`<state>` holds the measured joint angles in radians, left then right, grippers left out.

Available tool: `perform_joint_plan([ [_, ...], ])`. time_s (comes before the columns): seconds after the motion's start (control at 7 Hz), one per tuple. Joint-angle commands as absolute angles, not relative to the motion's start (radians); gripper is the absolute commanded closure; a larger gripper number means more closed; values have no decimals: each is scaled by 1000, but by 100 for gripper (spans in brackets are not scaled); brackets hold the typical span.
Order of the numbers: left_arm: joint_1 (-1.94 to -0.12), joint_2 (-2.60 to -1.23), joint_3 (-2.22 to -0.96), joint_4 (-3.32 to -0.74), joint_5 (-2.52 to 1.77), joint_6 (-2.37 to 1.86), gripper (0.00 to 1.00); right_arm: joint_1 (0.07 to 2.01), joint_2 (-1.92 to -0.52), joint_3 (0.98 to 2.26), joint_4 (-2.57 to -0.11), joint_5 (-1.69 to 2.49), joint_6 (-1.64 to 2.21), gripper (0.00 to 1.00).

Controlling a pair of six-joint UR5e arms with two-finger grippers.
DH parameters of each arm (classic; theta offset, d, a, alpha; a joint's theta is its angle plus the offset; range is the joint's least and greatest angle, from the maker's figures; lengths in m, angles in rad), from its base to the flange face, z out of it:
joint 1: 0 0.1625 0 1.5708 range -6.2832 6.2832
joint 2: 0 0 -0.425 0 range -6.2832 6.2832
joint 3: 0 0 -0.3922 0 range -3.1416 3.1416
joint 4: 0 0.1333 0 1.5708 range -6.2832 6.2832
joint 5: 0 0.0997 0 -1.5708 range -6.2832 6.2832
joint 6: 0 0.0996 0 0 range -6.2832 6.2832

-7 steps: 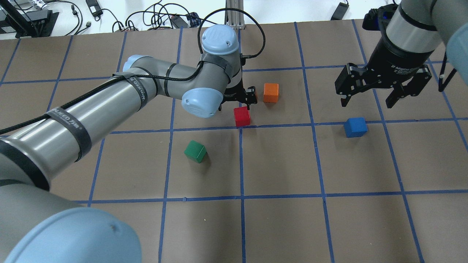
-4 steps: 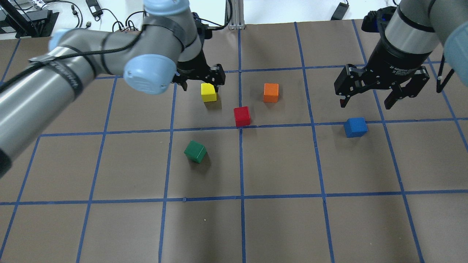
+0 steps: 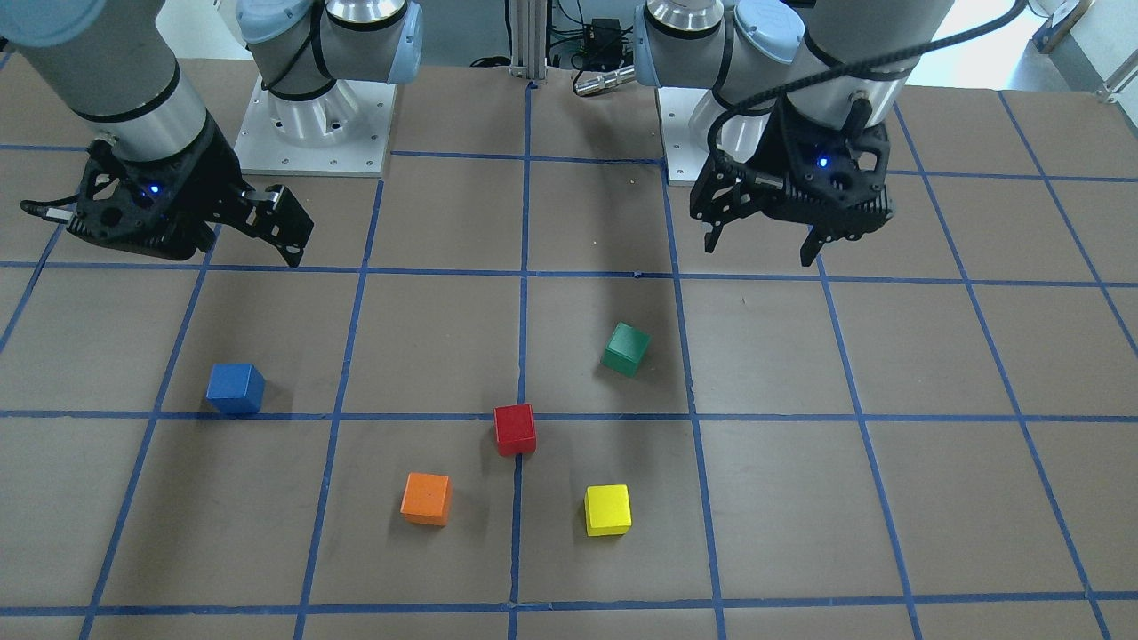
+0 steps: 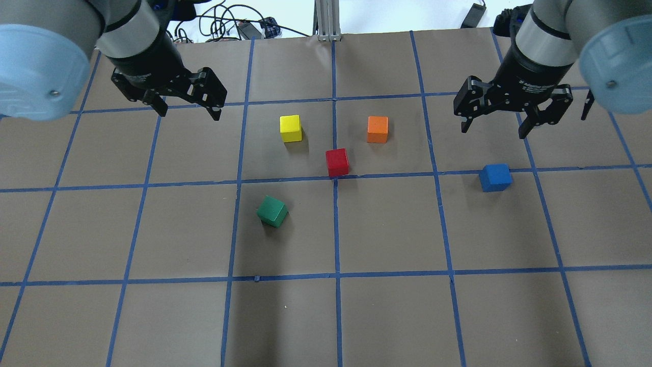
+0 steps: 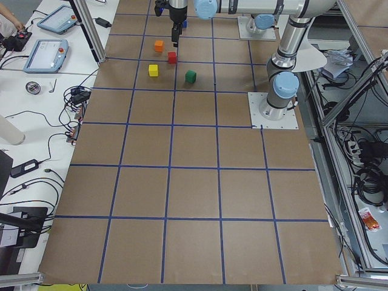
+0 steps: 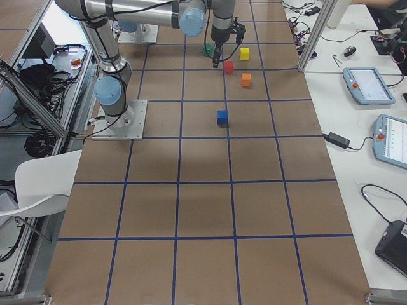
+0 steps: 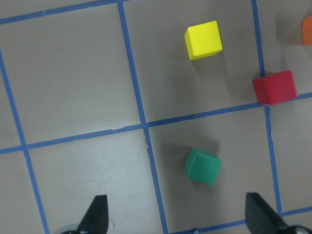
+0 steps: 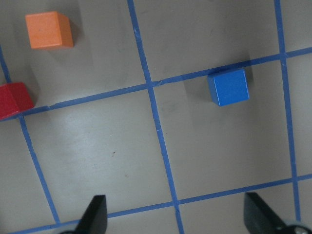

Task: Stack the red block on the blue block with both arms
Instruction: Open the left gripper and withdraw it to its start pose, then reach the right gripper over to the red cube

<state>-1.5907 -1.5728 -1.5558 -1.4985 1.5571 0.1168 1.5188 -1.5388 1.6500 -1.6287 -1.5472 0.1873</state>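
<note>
Silver-grey arms (image 4: pixel 539 28), light-blue joint caps (image 4: pixel 614 71)

"How are the two arms standing?"

"Both reach out from their bases and bend downward at the end. The left arm (image 4: pixel 133 38) carries the left gripper (image 4: pixel 189 111) up in the air, jaws spread wide, fingers pointing down."

"And the other one?"

"Much the same pose. The right arm (image 4: pixel 547 35) holds the right gripper (image 4: pixel 492 131) raised too, jaws just as wide apart. The two grippers hang well apart from each other."
</note>
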Motion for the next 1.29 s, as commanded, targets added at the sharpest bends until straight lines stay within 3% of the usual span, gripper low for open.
perform_joint_plan([
  [0.0, -1589, -1558, -1542, -1505, 1565, 106, 0, 1609, -1461, 1647, -1746, -1536, 340, 0],
  [1.14, -1600, -1591, -1525, -1499, 1583, 63, 0, 1821, -1214, 1652, -2109, -1503, 308, 0],
])
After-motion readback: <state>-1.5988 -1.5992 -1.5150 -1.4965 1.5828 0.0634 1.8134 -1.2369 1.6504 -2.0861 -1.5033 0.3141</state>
